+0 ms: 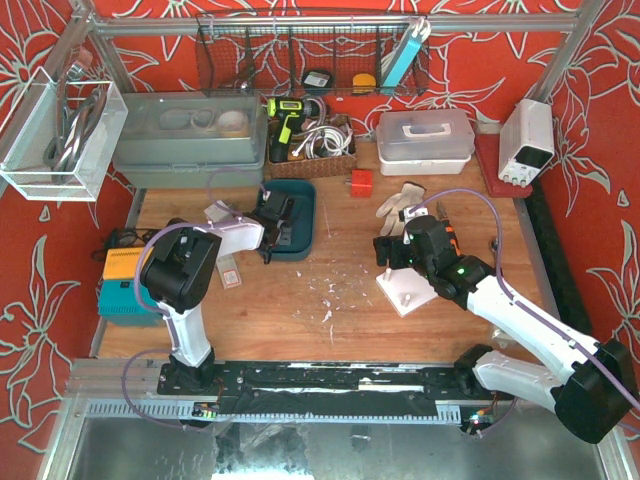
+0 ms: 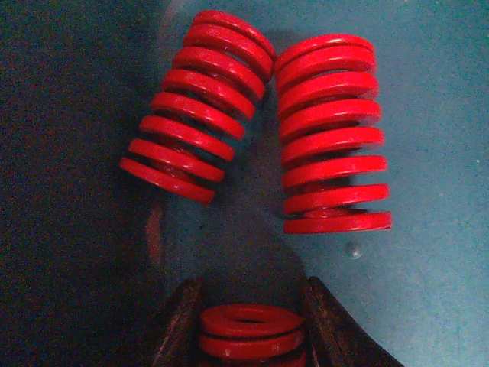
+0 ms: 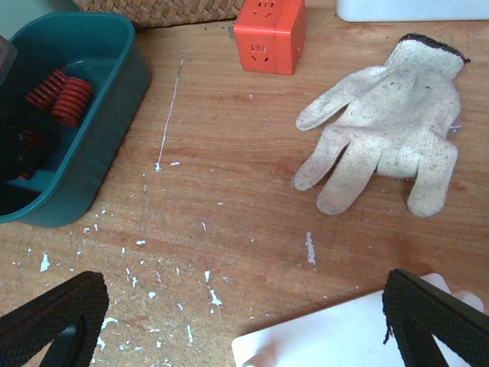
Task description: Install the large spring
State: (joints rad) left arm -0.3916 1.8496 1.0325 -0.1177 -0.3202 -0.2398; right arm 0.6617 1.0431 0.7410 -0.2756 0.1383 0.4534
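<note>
Large red coil spring (image 2: 252,332) sits pinched in the left gripper (image 2: 250,304) inside the teal plastic tray (image 3: 107,130); on lifting it could twist loose or snag the two loose red springs (image 2: 332,134) beside it. Right gripper (image 3: 244,329) hangs spread wide over the chip-flecked wooden table (image 3: 229,153), red floral walls (image 1: 605,200) around

spring (image 2: 252,325) red; bin (image 3: 114,99) teal; glove (image 3: 390,130) off-white; wall (image 1: 600,230) red, white flowers

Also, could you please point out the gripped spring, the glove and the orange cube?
Gripped spring (image 2: 252,330): left wrist view, top coil.
Glove (image 3: 405,115): right wrist view, palm.
Orange socket cube (image 3: 263,50): right wrist view, front face.
</note>
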